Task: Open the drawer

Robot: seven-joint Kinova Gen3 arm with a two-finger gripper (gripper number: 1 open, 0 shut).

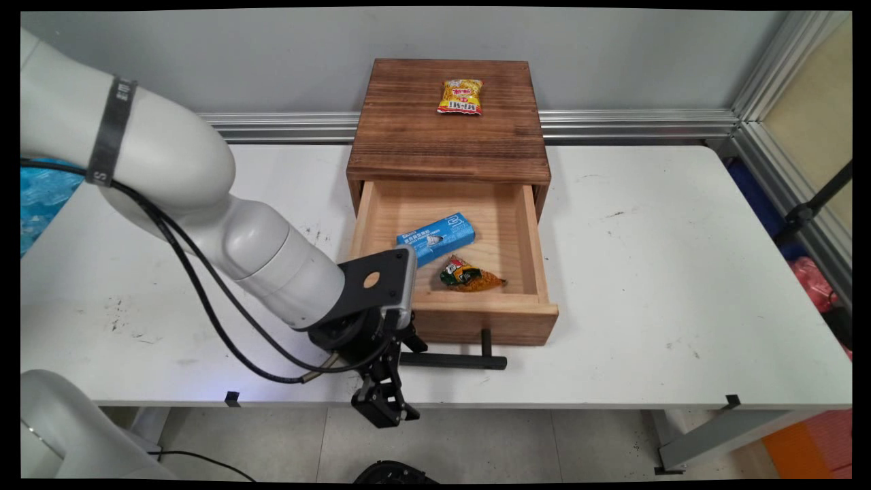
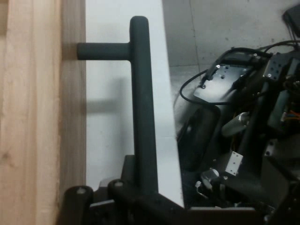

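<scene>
Main view: the gripper (image 1: 385,403) hangs at the table's (image 1: 646,286) near edge, by the left end of the drawer's black handle (image 1: 454,360).
Fingers: cannot tell.
Drawer (image 1: 450,309): pulled open, holding a blue box (image 1: 436,237) and a snack wrapper (image 1: 468,275).
Cabinet (image 1: 446,133) top: yellow snack bag (image 1: 461,96).

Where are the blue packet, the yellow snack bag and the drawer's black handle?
blue packet (image 1: 436,237): main view, middle of its top face, inside the open drawer.
yellow snack bag (image 1: 461,96): main view, centre of its front, on the cabinet's top.
black handle (image 2: 142,108): hand view, middle of its bar.
</scene>
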